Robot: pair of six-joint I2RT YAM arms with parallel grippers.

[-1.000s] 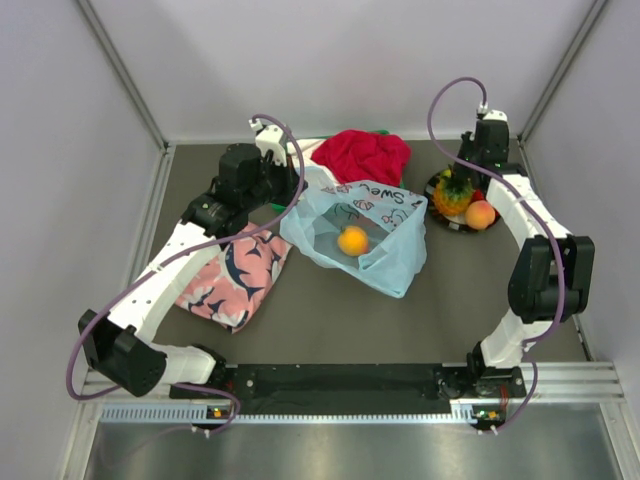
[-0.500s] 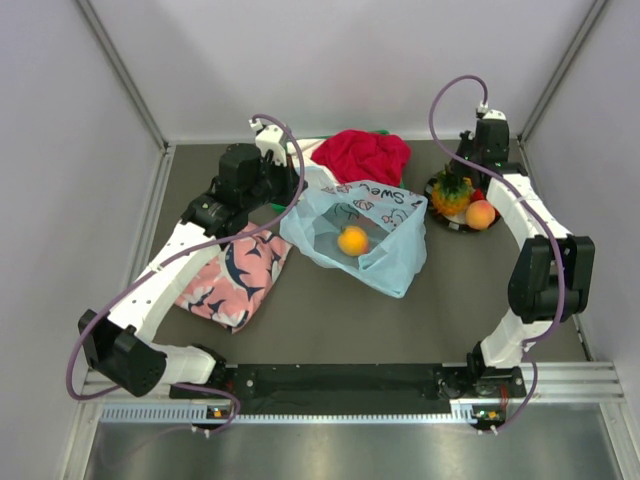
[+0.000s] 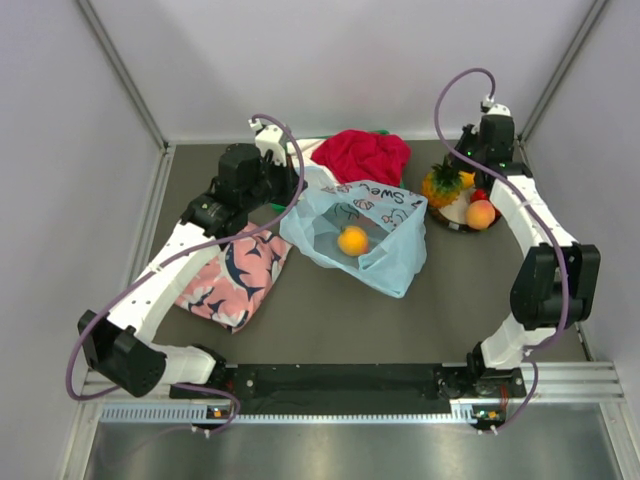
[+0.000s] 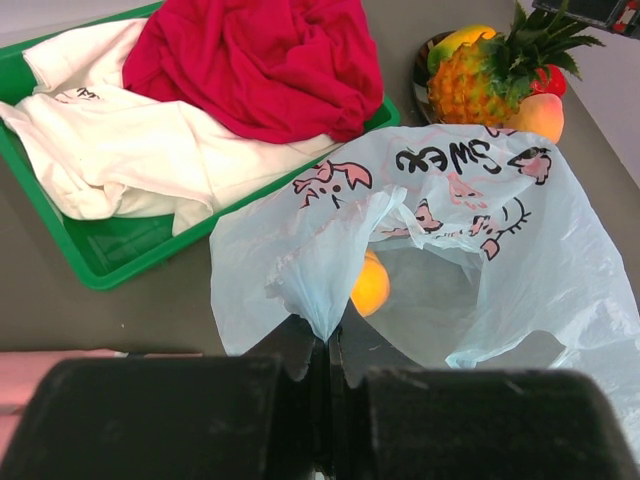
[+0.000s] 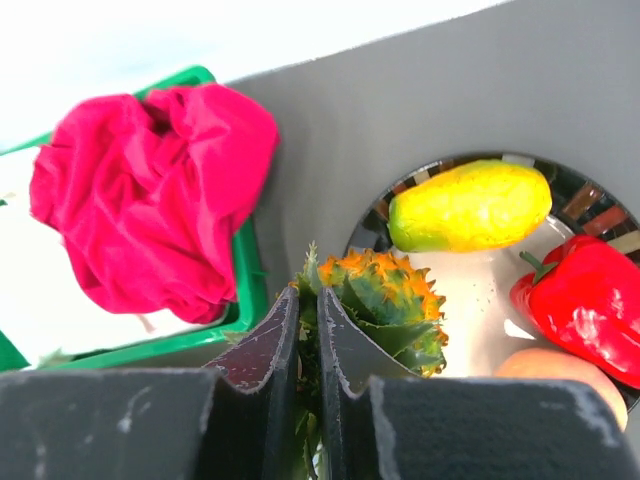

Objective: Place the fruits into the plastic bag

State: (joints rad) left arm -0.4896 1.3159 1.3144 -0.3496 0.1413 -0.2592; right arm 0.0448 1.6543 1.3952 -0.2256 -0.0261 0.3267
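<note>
My left arm stretches diagonally from the near left corner to the far middle of the table. My left pincer (image 4: pixel 328 345) is clenched on a pinched fold at the rim of the thin light-blue plastic bag (image 4: pixel 540 280) printed with pink hands and "Sweet", and this keeps its mouth open. A round orange fruit (image 3: pixel 352 240) lies inside the bag.

My right arm bends at the elbow by the right wall and reaches to the far right corner, with the wrist tipped downward. My right pincer (image 5: pixel 308 310) is grasping the green crown of the small pineapple (image 5: pixel 385 300), its jaws nearly together around the leaves.

A second ago the pineapple stood on the dark round plate (image 5: pixel 590 200) next to the orange-pink peach (image 3: pixel 481 214). Now it hangs higher and further left, over the plate's edge on the bag side. The yellow-green mango (image 5: pixel 470 205) and the glossy red pepper-like fruit (image 5: pixel 580 300) have stayed on the plate. My left arm, the bag and the orange fruit have not moved.
</note>
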